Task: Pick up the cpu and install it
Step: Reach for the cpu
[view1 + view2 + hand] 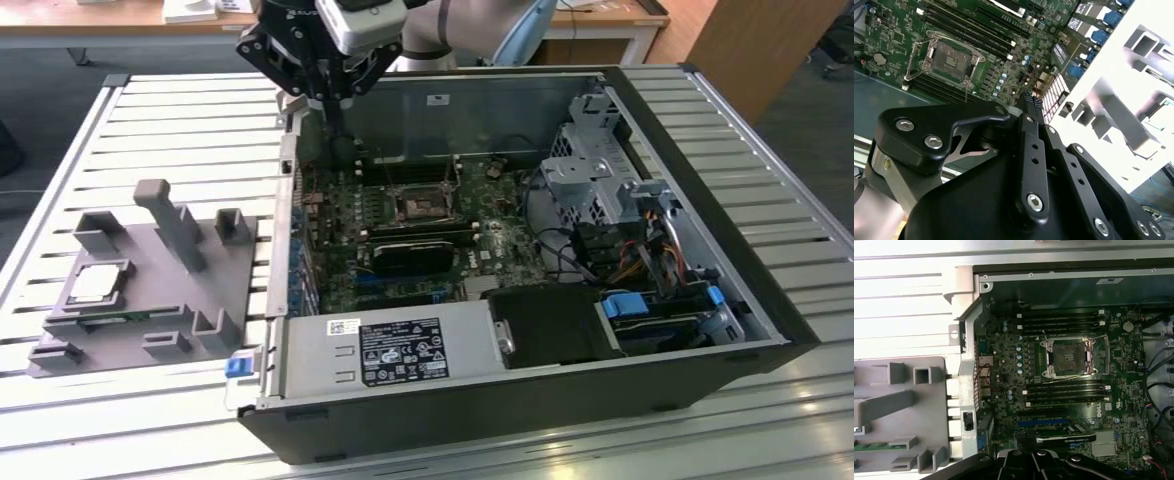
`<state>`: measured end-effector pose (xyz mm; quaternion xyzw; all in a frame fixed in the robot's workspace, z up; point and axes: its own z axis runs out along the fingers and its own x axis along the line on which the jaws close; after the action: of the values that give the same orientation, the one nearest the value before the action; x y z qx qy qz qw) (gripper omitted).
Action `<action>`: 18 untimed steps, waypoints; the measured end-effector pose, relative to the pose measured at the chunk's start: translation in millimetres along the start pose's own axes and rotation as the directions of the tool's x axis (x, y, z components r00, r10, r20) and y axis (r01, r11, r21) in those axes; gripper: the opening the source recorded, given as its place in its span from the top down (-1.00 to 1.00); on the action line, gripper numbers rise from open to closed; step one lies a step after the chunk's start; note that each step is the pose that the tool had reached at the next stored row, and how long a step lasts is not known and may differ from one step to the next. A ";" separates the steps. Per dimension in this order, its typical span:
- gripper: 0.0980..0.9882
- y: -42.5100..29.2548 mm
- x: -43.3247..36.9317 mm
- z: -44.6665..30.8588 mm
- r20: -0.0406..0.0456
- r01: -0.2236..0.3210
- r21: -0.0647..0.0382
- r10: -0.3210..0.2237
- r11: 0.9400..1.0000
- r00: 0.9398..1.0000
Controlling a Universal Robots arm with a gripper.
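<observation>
Cpu (96, 283) lies flat on the grey holder block (200, 292), which sits on the slatted table (160, 130) to the exterior view's left of the open computer case (534, 395). The gripper (342, 152) hangs well apart from the cpu, inside the case's far wall, its fingers pinched together on nothing.
</observation>
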<state>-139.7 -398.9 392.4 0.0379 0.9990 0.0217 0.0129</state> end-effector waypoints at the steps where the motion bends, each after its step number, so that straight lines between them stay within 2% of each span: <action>1: 0.98 0.0 0.3 0.0 0.000 0.000 0.000 0.000 1.000 1.000; 18: 0.98 -0.4 5.7 -0.1 0.000 0.000 0.000 0.000 1.000 1.000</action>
<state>-145.4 -398.9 392.3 0.0379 0.9990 0.0217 0.0129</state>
